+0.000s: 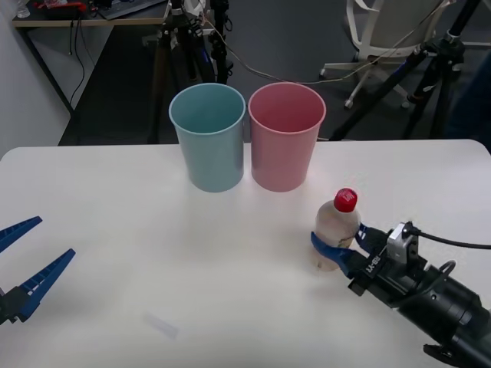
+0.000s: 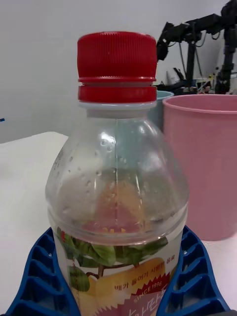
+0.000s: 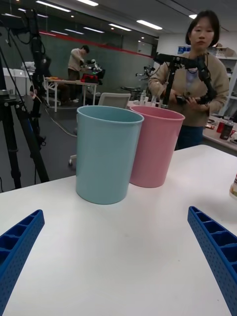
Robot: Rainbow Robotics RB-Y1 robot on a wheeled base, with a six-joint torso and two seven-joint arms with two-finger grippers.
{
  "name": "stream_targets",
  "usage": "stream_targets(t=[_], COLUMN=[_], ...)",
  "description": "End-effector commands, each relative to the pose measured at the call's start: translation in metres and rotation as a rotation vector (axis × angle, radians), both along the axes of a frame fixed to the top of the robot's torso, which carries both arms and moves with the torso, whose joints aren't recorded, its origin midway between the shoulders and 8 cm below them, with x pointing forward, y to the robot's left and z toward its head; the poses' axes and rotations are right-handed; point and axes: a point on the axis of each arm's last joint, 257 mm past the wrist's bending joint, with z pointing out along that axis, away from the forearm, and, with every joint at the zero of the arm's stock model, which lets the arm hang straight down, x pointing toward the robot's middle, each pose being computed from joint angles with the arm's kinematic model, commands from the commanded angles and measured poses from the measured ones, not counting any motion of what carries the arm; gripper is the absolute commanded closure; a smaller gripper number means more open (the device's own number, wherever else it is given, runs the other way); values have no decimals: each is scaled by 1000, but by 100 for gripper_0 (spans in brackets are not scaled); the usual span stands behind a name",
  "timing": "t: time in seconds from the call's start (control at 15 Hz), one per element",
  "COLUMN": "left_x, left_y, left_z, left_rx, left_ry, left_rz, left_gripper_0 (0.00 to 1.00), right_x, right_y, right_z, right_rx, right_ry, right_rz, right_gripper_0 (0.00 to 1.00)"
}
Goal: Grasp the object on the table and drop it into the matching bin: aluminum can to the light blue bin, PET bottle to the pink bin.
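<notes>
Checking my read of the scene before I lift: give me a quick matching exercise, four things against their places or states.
Things:
1. PET bottle
2. light blue bin
3. pink bin
4. left gripper

Places or states:
A. open, well above the table's left edge
B. upright between the right gripper's blue fingers
C. far side of the table, robot's left of the pair
D. far side, nearer the bottle

Pairs: 1-B, 2-C, 3-D, 4-A

The bottle [image 1: 335, 228] is see-through with a red cap [image 1: 346, 200] and a pale label showing green leaves. One bin [image 1: 209, 137] is light blue, the other bin [image 1: 285, 136] pink. The counter [image 1: 153, 253] is white. Both pincers have blue ribbed fingers [image 3: 212, 247].
</notes>
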Motion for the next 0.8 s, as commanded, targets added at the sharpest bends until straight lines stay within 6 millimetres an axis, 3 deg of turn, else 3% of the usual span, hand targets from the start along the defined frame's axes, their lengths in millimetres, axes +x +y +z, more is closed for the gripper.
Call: stream_targets(t=[0.07,0.6,0.8], left_x=[0,0,0], left_y=[0,0,0], left_z=[0,0,0], left_rx=[0,0,0], left_ry=[0,0,0], left_rz=[0,0,0], left_gripper_0=[0,0,0], right_x=[0,-11,-14], right_y=[-29,-87,-98], right_z=[5,18,48], right_rx=[17,57,67], right_ry=[12,32,24], right_rz=[-52,-158,-190], right_gripper_0=[100,100,100])
